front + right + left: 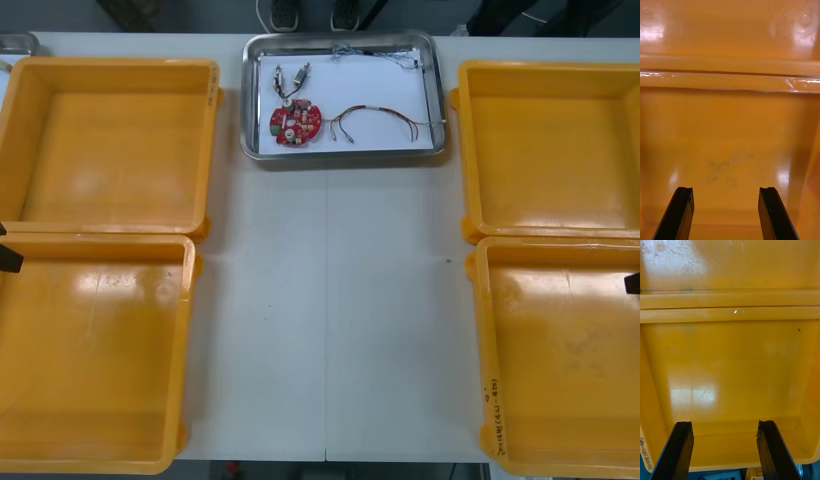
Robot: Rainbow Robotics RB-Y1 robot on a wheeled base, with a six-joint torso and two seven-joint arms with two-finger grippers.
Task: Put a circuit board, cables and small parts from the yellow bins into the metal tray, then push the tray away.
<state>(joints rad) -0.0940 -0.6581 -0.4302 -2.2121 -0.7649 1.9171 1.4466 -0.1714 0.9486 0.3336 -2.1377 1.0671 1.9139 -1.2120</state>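
The metal tray (436,92), white inside, lies at the table's far edge between the bins. In it are a round red circuit board (295,122), small metal parts (291,79), a red and yellow cable (385,117) and a thin cable (378,53) along the far rim. My left gripper (725,450) is open over the near left yellow bin (730,363), nothing between its fingers; its tip shows at the left edge (8,258). My right gripper (726,212) is open over the near right yellow bin (730,131); its tip shows at the right edge (632,283).
All the yellow bins look bare inside: far left (110,145), near left (90,350), far right (555,150), near right (565,350). A light table strip (330,320) runs between them. Shoes of a person stand beyond the far edge. A metal object (15,42) sits at the far left corner.
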